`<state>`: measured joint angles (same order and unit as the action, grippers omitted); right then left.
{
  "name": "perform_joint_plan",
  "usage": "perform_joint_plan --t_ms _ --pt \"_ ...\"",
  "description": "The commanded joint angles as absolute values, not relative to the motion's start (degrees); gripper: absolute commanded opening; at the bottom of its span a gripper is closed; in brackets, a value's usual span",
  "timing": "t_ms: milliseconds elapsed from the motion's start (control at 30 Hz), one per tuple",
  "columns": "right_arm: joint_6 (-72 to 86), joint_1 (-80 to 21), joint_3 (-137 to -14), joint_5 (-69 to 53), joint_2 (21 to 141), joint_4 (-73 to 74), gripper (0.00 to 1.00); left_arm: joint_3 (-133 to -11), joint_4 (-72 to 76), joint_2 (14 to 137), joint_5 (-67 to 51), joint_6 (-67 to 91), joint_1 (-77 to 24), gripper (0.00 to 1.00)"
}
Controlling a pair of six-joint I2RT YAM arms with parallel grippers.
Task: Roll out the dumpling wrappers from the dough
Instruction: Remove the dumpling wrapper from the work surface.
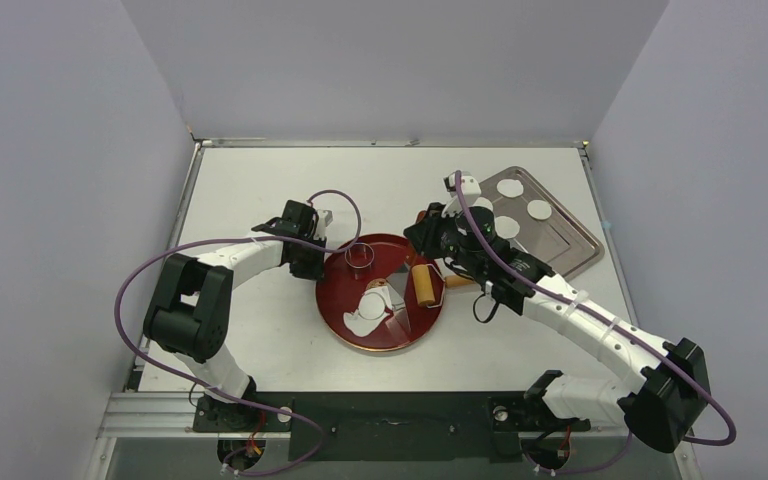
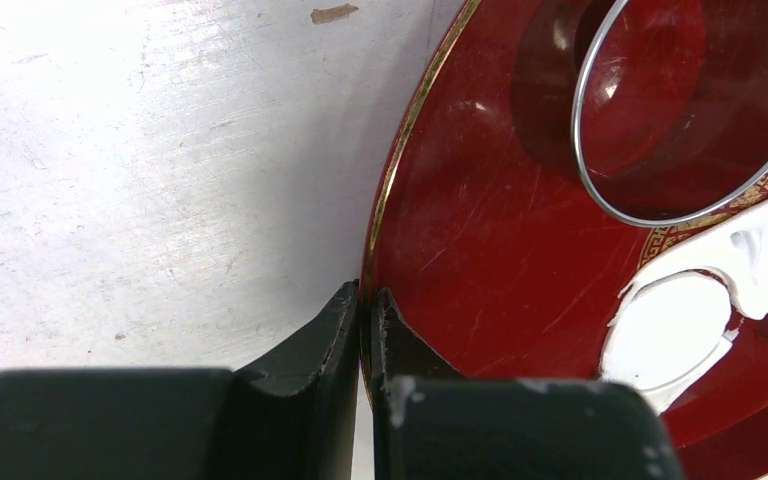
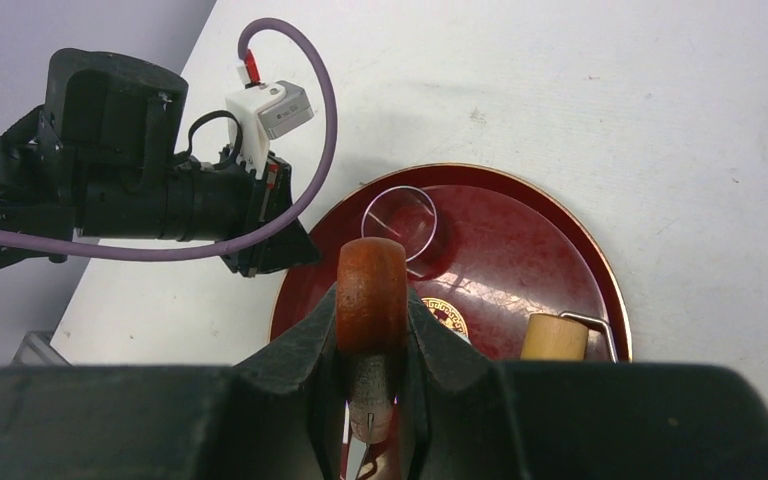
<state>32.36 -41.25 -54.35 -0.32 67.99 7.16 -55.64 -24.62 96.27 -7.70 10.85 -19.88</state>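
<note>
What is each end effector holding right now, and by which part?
The left end effector pinches the red plate at its rim. The right end effector grips the spatula by its reddish wooden handle.

Four thin, flat white round dumpling wrappers (image 1: pixel 509 187) lie apart from one another on the silver metal tray (image 1: pixel 560 245) at the table's two o'clock. The soft white dough (image 1: pixel 368 310) is a thin flattened sheet with ragged edges. It lies just off the centre of the round red plate (image 1: pixel 420 330), toward seven o'clock. A neat round disc (image 2: pixel 668 332) sits within it, a thin strip of dough curling along its edge.
</note>
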Motion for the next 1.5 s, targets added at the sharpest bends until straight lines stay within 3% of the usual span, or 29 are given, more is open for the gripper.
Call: perform_joint_plan --t_ms 0,900,1467 --pt "33.1 -41.1 -52.4 1.5 68.3 1.0 0.00 -57.0 -24.3 95.1 -7.1 9.0 -19.8 0.00" --pt "32.7 -41.1 -49.6 2.7 69.0 -6.3 0.00 -56.9 -24.3 94.5 -7.2 9.0 -19.8 0.00" --pt "32.8 -41.1 -46.7 11.9 67.7 -13.0 0.00 -56.5 -24.3 94.3 -7.0 8.7 -19.8 0.00"
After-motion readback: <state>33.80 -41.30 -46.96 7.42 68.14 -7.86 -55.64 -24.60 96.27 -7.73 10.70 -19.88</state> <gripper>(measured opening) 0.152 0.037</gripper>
